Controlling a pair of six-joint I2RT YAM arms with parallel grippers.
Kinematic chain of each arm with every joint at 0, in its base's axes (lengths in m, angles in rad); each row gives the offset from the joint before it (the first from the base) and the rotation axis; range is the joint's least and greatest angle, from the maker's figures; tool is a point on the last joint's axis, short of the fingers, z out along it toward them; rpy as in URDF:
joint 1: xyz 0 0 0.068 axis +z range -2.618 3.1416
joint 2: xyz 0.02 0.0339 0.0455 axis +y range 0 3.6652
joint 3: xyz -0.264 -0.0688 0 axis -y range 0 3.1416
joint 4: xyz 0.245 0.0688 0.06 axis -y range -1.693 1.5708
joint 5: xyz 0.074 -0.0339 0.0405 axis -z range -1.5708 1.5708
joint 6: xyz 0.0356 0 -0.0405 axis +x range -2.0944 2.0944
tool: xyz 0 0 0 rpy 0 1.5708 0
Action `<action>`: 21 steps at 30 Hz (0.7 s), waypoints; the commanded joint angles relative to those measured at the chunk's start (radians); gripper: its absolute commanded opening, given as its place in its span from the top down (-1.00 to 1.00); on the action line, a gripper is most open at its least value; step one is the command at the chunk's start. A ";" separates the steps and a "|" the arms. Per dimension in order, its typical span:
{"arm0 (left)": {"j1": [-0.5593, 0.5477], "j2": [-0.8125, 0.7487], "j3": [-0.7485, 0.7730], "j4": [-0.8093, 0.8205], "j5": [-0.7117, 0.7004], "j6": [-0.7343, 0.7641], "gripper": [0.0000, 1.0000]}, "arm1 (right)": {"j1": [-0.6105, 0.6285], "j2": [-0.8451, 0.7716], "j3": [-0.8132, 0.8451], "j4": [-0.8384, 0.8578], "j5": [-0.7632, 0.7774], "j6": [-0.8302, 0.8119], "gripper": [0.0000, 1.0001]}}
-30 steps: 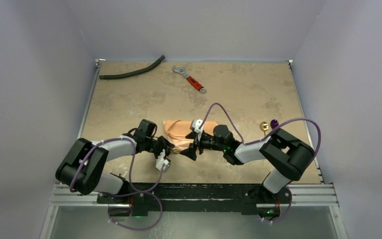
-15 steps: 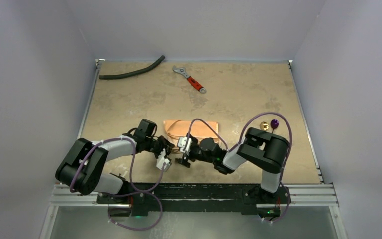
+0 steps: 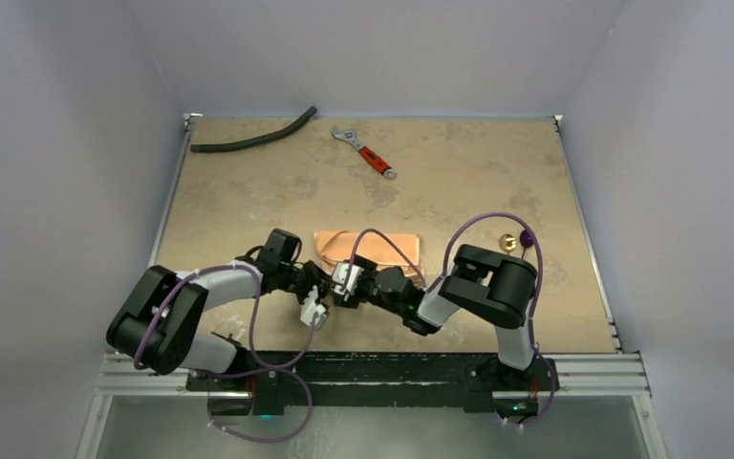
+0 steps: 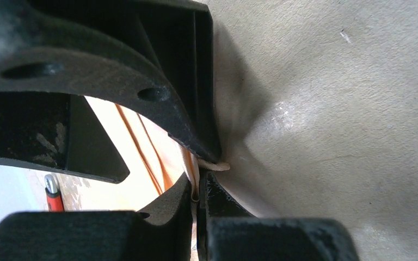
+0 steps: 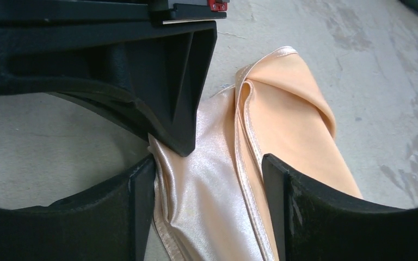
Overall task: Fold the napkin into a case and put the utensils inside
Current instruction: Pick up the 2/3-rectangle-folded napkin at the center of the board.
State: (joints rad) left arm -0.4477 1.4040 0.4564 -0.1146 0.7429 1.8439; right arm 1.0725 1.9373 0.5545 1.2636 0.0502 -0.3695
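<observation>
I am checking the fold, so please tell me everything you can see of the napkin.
The napkin is plain peach-orange cloth, satiny, with a hemmed edge. It lies folded in layers on the table, one flap rolled over. The left tool is shut on its edge; the right tool stands open astride a shiny fold.

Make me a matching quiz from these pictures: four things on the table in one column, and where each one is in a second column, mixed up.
Column one
1. adjustable wrench
2. black hose
3. utensils
4. napkin

Column two
A. far left corner of the table
B. pinched in the left gripper
C. far side, near the middle
D. near the table's right edge

Pairs: 1-C, 2-A, 3-D, 4-B
</observation>
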 commanded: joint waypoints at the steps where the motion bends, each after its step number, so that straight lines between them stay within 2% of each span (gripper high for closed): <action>1: -0.005 -0.016 0.015 -0.022 0.017 -0.001 1.00 | 0.024 -0.001 -0.005 0.023 0.109 -0.091 -0.38; 5: -0.005 -0.019 0.014 -0.022 0.019 0.003 1.00 | 0.031 -0.014 -0.007 0.021 0.091 -0.092 -0.25; 7: -0.005 -0.019 0.013 -0.015 0.025 -0.001 1.00 | 0.033 -0.015 -0.004 0.021 0.072 -0.085 -0.13; 13: -0.005 -0.024 0.011 0.004 0.022 -0.003 1.00 | 0.038 -0.006 -0.001 0.009 -0.014 -0.058 0.58; 15: -0.005 -0.023 0.010 0.008 0.013 -0.002 0.98 | 0.045 -0.003 0.003 0.005 -0.035 -0.053 0.72; 18: -0.005 -0.026 0.011 0.007 0.002 0.000 0.74 | 0.051 -0.008 0.008 -0.015 -0.048 -0.039 0.89; 20: -0.005 -0.029 0.013 0.008 -0.003 0.001 0.46 | 0.052 -0.011 0.007 -0.027 -0.065 -0.029 0.96; 21: -0.005 -0.032 0.012 0.008 -0.004 0.001 0.42 | 0.053 -0.011 0.007 -0.031 -0.073 -0.024 1.00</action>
State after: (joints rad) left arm -0.4477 1.3941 0.4572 -0.0952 0.7254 1.8484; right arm 1.1145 1.9385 0.5537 1.2366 0.0299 -0.4194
